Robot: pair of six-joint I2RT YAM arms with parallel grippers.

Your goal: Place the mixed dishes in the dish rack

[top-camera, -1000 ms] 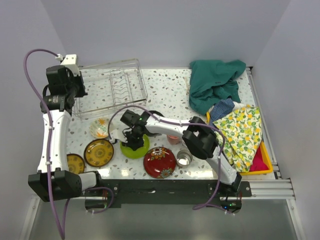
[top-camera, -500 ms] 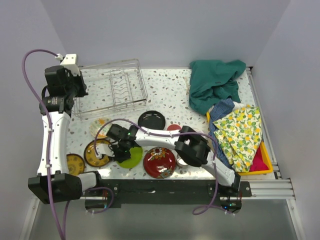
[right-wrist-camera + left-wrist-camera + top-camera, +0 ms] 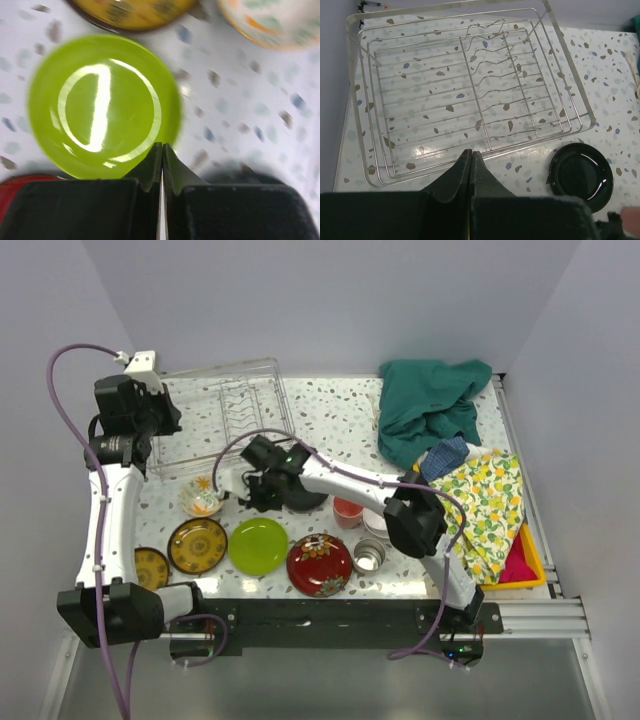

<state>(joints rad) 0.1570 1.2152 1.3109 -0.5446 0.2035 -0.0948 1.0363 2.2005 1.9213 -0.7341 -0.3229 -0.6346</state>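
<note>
The white, speckled stone-look surface [image 3: 330,425] is seen w/ the dish rack [image 3: 222,418] at far left: a rectangular basket of thin silver wire grid, low sides, wavy dividers in one half, nothing in it. A crumpled dark-green cloth [image 3: 430,405] is heaped at far right. Below it a yellow lemon-print cloth [image 3: 485,505] is draped over a yellow plastic tray [image 3: 530,568].

The dishes are spread along the near edge, all apart from the rack. From right to left:
- glossy round red floral plate [image 3: 319,564]
- smooth lime-green plate [image 3: 258,545], strong glare on it
- brown-gold plate [image 3: 197,545]
- smaller brown-gold plate [image 3: 150,567]

A shiny black plate [image 3: 581,171] lies just beside the rack's near corner. A floral bowl [image 3: 201,498] sits left of it. A salmon-pink cup [image 3: 347,511] and a steel cup [image 3: 369,556] stand near the red plate.

The left fingers [image 3: 452,175] are pressed together, empty, above the rack's near rim. The right fingers [image 3: 147,172] are likewise closed on nothing, above the surface beside the lime-green plate.
</note>
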